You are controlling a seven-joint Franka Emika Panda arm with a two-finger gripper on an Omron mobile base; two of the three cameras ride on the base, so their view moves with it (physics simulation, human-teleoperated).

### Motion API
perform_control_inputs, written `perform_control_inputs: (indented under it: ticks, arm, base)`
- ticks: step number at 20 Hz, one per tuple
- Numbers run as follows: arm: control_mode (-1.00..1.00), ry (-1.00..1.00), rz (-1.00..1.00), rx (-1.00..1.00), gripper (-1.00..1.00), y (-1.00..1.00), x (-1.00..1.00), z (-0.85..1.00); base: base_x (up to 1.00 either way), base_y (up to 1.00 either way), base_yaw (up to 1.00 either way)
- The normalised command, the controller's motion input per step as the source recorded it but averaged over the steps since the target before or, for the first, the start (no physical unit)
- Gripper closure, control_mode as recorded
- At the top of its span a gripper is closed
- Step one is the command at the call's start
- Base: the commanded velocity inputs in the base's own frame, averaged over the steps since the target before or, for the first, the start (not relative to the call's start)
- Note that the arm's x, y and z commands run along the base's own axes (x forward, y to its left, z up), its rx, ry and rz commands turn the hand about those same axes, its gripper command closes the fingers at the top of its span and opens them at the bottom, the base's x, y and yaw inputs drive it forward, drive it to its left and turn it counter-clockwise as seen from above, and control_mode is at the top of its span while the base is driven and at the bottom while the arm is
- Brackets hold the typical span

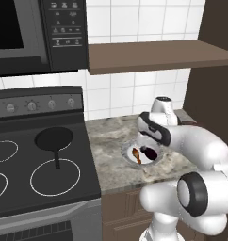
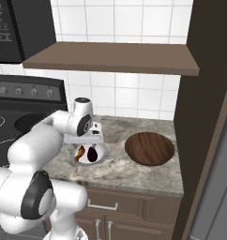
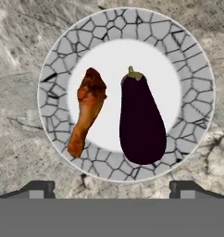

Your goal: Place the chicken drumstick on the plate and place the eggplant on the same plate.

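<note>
Spread wide and empty, end effector (image 3: 112, 187) hovers above the plate (image 3: 188, 60) on the desk (image 3: 21, 41), where the chicken drumstick (image 3: 88, 111) and eggplant (image 3: 140, 121) lie side by side, so both placements look done.

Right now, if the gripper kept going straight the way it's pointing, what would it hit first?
Probably the eggplant: the open gripper points down at the plate, where it lies beside the drumstick. Depth is unclear, so the fingers might straddle both.
</note>
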Motion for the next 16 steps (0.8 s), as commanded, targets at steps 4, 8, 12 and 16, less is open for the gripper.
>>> perform_control_inputs:
  ticks: [4,8,12,16]
  arm:
    - [-1.0,0.0,0.0,0.0,-1.0,0.62,-0.64,0.39]
    - [-1.0,0.0,-0.02,0.0,-1.0,0.46,-0.63,0.57]
    - [-1.0,0.0,-0.08,0.0,-1.0,0.11,-0.86,0.46]
    - [-1.0,0.0,-0.14,0.0,-1.0,0.0,-0.9,0.34]
  base:
    - [0.0,0.0,0.0]
    - [0.0,0.0,0.0]
    - [0.0,0.0,0.0]
    - [0.0,0.0,0.0]
